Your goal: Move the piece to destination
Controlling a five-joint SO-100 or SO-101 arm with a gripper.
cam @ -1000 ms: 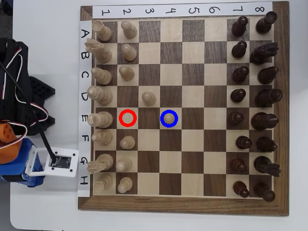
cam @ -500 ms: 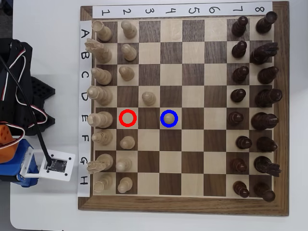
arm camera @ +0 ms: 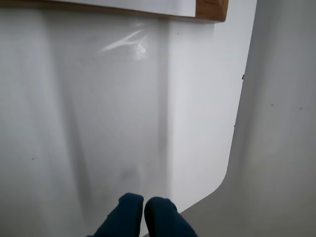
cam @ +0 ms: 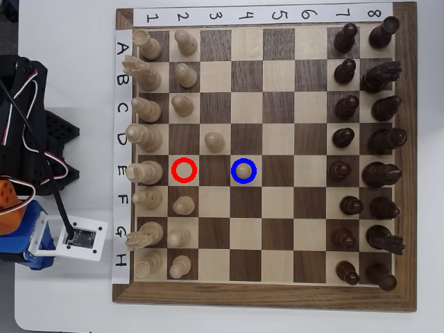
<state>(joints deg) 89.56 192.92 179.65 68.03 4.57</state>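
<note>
Overhead view: the small cream-coloured wooden pawn with a round head point(cam: 243, 168) stands upright inside the drawn blue ring point(cam: 243, 171), on a light square in row E, column 4. The red ring point(cam: 184, 170) two squares to its left encloses a bare square. The four squares around the ringed pawn are free; the nearest neighbour is another pale pawn point(cam: 214, 141) diagonally up and left on D3. Pale pieces crowd columns 1 and 2, dark brown pieces point(cam: 364, 159) fill columns 7 and 8, and the middle columns between them lie open.

My arm sits off the wooden chessboard's point(cam: 267, 295) left edge, over the white table point(cam: 69, 69); the blue and orange body point(cam: 21, 225) and the white wrist camera housing point(cam: 82, 238) lie just beside the paper strip of row letters, level with rows F to H.

Wrist view: my gripper point(arm camera: 143, 207) shows two dark blue fingertips point(arm camera: 127, 212) pressed together with no gap and nothing between them. They hang over bare white tabletop. A corner of the board's wooden frame point(arm camera: 212, 9) sits at the top edge, well apart from the tips. The table's rounded corner point(arm camera: 224, 175) curves just to the right of my fingers, with grey floor past it.
</note>
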